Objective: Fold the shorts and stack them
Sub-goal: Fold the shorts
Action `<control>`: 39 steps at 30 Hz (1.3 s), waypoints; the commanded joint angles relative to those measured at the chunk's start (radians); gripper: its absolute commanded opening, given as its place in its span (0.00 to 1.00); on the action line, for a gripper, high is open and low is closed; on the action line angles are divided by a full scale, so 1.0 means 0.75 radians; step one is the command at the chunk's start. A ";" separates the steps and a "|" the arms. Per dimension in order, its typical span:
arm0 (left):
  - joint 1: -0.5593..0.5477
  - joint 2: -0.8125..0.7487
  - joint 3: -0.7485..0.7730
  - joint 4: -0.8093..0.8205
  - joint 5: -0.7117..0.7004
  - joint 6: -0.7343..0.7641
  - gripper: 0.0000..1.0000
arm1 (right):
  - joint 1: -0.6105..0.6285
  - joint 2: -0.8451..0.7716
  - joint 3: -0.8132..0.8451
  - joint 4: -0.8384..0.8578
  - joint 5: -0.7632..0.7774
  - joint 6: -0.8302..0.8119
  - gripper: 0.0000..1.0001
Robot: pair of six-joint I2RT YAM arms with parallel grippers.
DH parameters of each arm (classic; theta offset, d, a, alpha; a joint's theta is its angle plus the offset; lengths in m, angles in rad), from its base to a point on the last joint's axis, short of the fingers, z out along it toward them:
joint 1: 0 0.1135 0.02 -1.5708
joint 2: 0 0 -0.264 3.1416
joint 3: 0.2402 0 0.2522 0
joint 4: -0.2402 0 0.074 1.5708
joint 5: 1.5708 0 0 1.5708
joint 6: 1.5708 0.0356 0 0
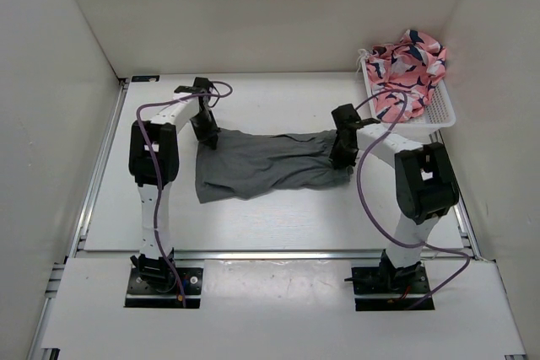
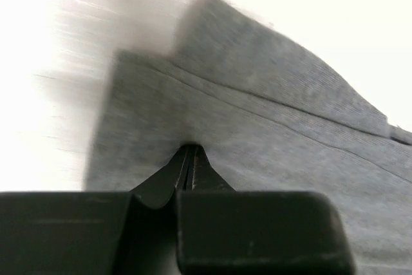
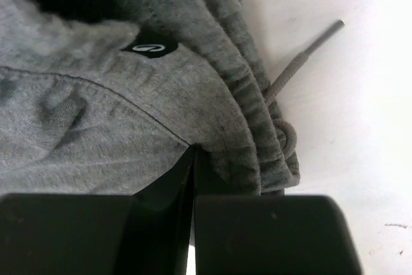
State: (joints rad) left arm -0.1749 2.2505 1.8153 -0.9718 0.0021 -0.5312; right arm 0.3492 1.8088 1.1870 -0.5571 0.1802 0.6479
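Now, rumpled mid-grey shorts (image 1: 261,170) flat between left tool (image 2: 188,158) and right tool (image 3: 193,156), both tight on fabric.

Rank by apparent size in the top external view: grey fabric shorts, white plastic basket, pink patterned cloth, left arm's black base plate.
1. Grey fabric shorts
2. White plastic basket and pink patterned cloth: alike; the cloth hides much of the basket, so unranked
3. Left arm's black base plate

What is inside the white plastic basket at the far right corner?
A crumpled pink cloth with dark marks fills the white basket. Whatever lies beneath is hidden.
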 commanded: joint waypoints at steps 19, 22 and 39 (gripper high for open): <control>0.053 -0.446 -0.115 -0.054 -0.097 0.066 0.99 | -0.382 -0.450 -0.222 0.031 -0.336 -0.101 1.00; 0.053 -0.493 -0.199 -0.023 -0.066 0.052 0.97 | -0.412 -0.463 -0.292 0.112 -0.459 -0.115 1.00; 0.029 -0.424 -0.228 -0.011 -0.054 0.039 0.94 | -0.462 -0.137 -0.445 0.499 -0.656 0.011 0.57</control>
State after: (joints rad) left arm -0.1482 1.9289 1.6444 -1.0054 -0.0551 -0.4976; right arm 0.0002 1.6604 0.8745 -0.2226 -0.3088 0.6403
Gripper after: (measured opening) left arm 0.939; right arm 0.624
